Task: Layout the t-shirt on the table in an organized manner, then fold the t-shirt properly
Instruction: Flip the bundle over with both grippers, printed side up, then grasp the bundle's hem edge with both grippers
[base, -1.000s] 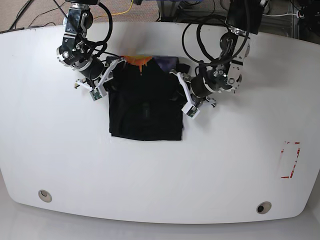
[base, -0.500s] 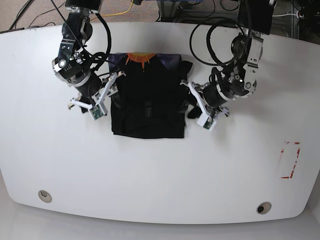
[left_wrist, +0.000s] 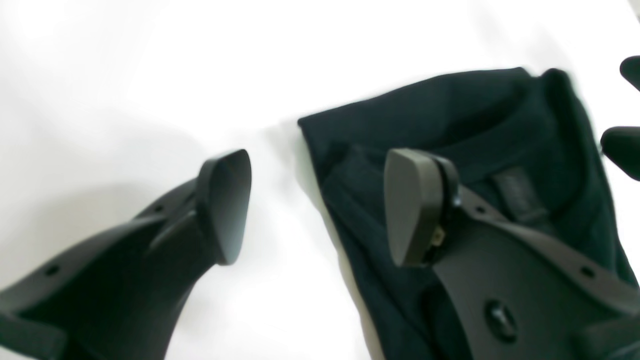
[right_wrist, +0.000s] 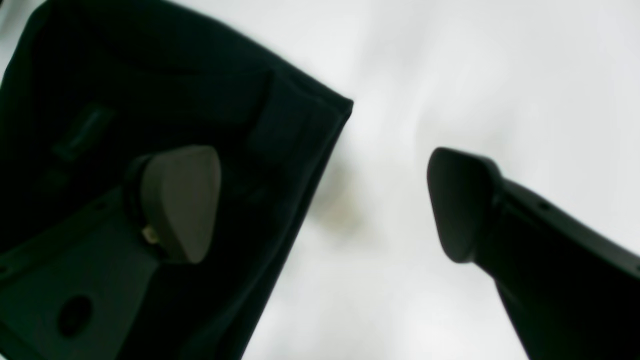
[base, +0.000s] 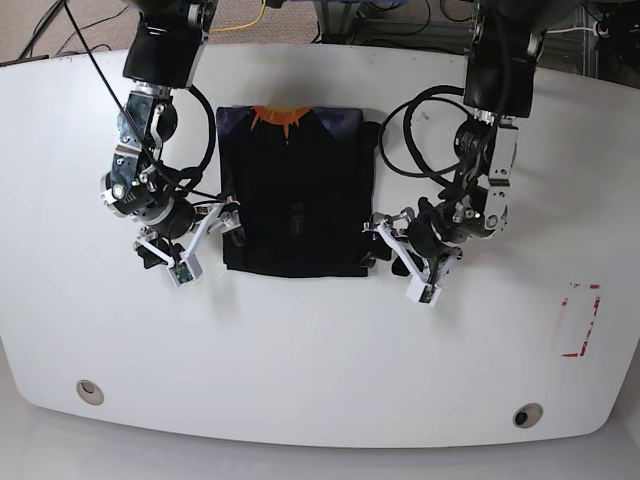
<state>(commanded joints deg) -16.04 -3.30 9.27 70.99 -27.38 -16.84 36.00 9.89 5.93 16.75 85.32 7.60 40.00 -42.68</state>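
Note:
The black t-shirt (base: 295, 195) lies folded into a neat rectangle on the white table (base: 320, 350), with an orange and purple patch (base: 280, 118) at its far edge. My left gripper (base: 395, 262) is open at the near left corner. In the left wrist view, the left gripper (left_wrist: 320, 207) straddles the t-shirt (left_wrist: 450, 115) edge, one finger over cloth and one over bare table (left_wrist: 150, 75). My right gripper (base: 205, 243) is open at the near right corner. In the right wrist view, the right gripper (right_wrist: 320, 200) straddles the t-shirt (right_wrist: 150, 75) edge the same way. Neither holds anything.
A red tape rectangle (base: 580, 320) marks the table's right side. Two grey grommet holes (base: 90, 390) (base: 527, 414) sit near the front edge. Cables and arm bases (base: 505, 50) crowd the far edge.
Both grippers have slid toward the front along the shirt's side edges, from shoulder level down to its near corners. The bunched cloth on the right side now lies flat.

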